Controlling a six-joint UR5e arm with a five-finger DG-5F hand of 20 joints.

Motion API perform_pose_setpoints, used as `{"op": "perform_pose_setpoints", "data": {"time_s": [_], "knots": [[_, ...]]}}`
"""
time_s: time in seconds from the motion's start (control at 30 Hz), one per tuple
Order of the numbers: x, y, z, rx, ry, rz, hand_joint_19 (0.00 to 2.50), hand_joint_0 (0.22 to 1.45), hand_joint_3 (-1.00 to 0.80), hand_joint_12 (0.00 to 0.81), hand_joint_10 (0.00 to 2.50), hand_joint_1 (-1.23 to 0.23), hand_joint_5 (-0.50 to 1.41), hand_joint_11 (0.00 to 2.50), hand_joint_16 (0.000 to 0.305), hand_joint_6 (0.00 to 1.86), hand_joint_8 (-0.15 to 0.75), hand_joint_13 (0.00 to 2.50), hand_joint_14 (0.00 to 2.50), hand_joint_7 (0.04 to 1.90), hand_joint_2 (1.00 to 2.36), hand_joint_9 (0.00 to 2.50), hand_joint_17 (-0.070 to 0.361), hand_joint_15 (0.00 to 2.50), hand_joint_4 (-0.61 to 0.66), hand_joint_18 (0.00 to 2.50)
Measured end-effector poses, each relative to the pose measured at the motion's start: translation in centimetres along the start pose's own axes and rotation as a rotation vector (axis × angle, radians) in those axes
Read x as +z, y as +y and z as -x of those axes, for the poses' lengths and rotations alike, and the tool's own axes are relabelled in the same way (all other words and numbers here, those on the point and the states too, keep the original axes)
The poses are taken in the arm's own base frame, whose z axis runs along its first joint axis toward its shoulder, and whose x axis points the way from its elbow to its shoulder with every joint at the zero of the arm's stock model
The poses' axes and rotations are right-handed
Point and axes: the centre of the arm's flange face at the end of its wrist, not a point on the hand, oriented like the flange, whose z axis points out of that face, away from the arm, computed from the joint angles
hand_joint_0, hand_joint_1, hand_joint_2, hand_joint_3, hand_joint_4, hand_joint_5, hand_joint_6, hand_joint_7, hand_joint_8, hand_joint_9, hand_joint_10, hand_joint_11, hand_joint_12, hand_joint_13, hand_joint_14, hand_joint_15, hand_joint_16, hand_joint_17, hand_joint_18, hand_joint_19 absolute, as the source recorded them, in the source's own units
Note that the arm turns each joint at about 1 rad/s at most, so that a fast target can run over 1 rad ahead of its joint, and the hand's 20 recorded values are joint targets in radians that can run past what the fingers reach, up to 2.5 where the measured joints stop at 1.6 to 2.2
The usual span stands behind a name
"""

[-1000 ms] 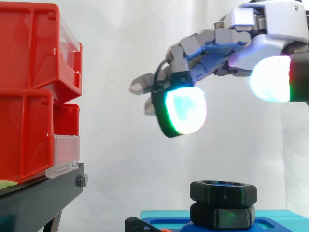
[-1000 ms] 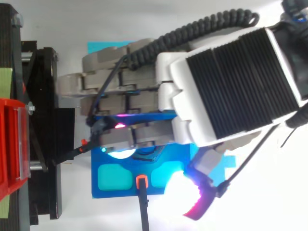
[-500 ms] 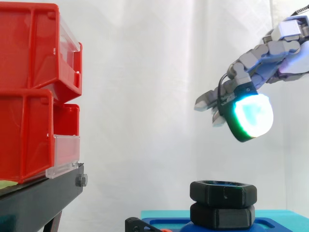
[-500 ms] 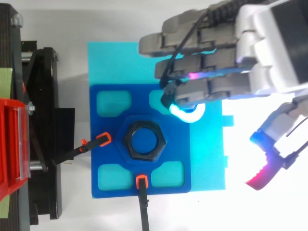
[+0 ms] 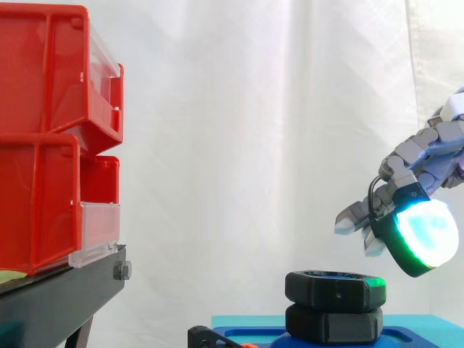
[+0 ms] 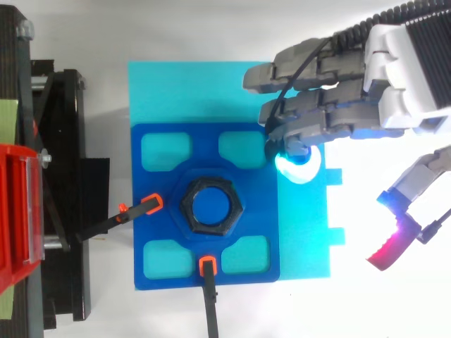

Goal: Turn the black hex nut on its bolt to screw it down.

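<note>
Hand (image 6: 403, 83) lower, withdrawn rightward, fingers (image 6: 304, 60) relaxed and empty, off black hex nut (image 5: 335, 291); red bins (image 5: 42, 109): contents hidden.

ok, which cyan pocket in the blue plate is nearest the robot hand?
Upper-right pocket in top view: beside the robot hand, others lie farther off.

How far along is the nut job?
Done: black hex nut sits on its bolt, down near the lower hex piece. In hand: nothing; the hand hovers open beside the nut, clear of it. Left: grip and turn it, if thread remains.

Open room above hex nut (image 6: 189, 205)
</note>
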Motion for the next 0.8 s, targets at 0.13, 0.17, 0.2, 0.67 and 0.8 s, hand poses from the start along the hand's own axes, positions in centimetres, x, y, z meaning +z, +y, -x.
{"op": "perform_pose_setpoints", "data": {"time_s": [0.13,0.17,0.2,0.67,0.8], "knots": [[0.1,0.1,-0.1,0.093,-0.008,-0.018,0.18,0.46,-0.50,0.387,0.00,-0.41,-0.13,0.16,0.057,0.50,0.322,0.28,0.00,1.11,1.00,0.62,0.128,0.00,0.32,0.34],[0.2,0.1,0.0,0.123,-0.010,-0.021,0.19,0.46,-0.50,0.387,0.00,-0.40,-0.13,0.16,0.057,0.50,0.322,0.28,0.00,1.11,1.00,0.62,0.128,0.00,0.32,0.34],[0.2,0.1,0.0,0.143,-0.012,-0.022,0.19,0.46,-0.50,0.387,0.00,-0.40,-0.13,0.16,0.057,0.50,0.324,0.28,0.00,1.10,1.00,0.62,0.128,0.00,0.32,0.34],[0.2,0.9,1.8,0.415,-0.025,-0.017,0.19,0.48,-0.50,0.380,0.00,-0.39,-0.13,0.16,0.055,0.50,0.320,0.28,0.00,1.10,1.00,0.62,0.124,0.00,0.31,0.34],[-0.9,1.8,4.0,0.431,-0.045,-0.006,0.19,0.49,-0.50,0.376,0.00,-0.38,-0.14,0.15,0.055,0.50,0.318,0.29,0.00,1.10,1.00,0.62,0.123,0.00,0.31,0.34]]}}
